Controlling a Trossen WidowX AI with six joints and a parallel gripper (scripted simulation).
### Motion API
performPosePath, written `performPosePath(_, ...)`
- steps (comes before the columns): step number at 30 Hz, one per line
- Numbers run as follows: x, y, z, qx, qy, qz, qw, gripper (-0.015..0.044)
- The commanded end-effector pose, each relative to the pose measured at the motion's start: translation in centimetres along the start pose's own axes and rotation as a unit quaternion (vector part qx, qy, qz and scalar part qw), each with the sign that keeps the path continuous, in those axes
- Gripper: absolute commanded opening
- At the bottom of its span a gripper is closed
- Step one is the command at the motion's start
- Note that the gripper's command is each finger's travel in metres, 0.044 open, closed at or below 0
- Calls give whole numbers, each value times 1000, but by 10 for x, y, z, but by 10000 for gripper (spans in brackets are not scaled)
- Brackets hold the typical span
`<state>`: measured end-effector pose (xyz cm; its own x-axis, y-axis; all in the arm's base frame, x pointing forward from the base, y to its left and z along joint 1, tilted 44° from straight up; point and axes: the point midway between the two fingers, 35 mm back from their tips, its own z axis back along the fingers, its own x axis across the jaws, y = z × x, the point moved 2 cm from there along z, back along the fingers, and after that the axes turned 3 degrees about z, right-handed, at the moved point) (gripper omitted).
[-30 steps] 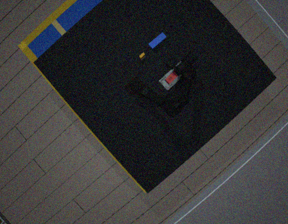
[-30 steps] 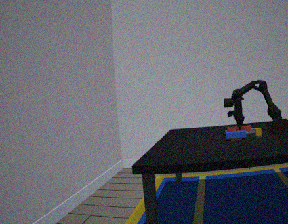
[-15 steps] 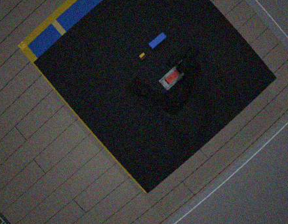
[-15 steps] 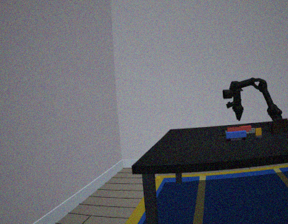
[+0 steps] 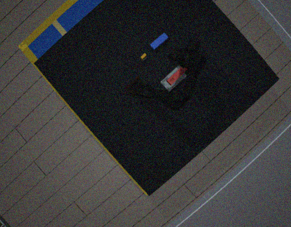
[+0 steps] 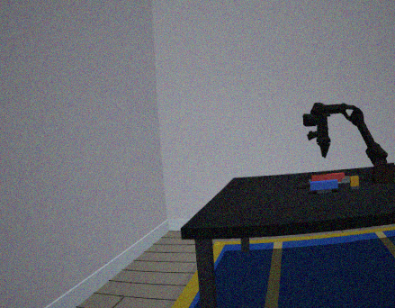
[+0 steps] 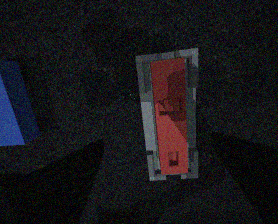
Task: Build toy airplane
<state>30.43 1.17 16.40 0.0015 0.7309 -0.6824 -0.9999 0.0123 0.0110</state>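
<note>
The red fuselage (image 5: 172, 79) (image 6: 328, 176) (image 7: 174, 142) lies lengthwise inside the grey cradle (image 5: 168, 86) (image 7: 149, 122) and looks flat there. Its small tail socket shows near the lower end in the wrist view, and a shadow covers part of its top. The blue wing (image 5: 159, 41) (image 6: 324, 185) (image 7: 7, 122) lies on the table beside the cradle. The small orange tail fin (image 5: 143, 56) (image 6: 354, 181) lies apart from both, outside the wrist view. My gripper (image 6: 324, 155) (image 7: 158, 138) is open and empty, well above the fuselage, with a finger out to each side of the cradle.
The black table (image 5: 126, 123) (image 6: 262, 203) carries all the parts. The arm's base (image 6: 383, 173) stands on it, beyond the tail fin in the exterior view. The dark arm is hard to make out in the top view.
</note>
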Motion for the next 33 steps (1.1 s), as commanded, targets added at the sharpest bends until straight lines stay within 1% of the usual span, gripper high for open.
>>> performPosePath(1,52,-20,-3,-1,-10,7,1000,440)
performPosePath(7,143,-40,-8,1,-8,5,1000,440)
performPosePath(11,206,-40,-17,3,-1,2,1000,440)
performPosePath(13,225,-38,-21,3,1,1,1000,440)
performPosePath(22,227,-38,-23,3,2,0,1000,440)
performPosePath(26,227,-38,-55,3,2,0,1000,440)
performPosePath(31,227,-38,-58,3,2,0,1000,440)
performPosePath(33,227,-38,-67,3,3,0,1000,440)
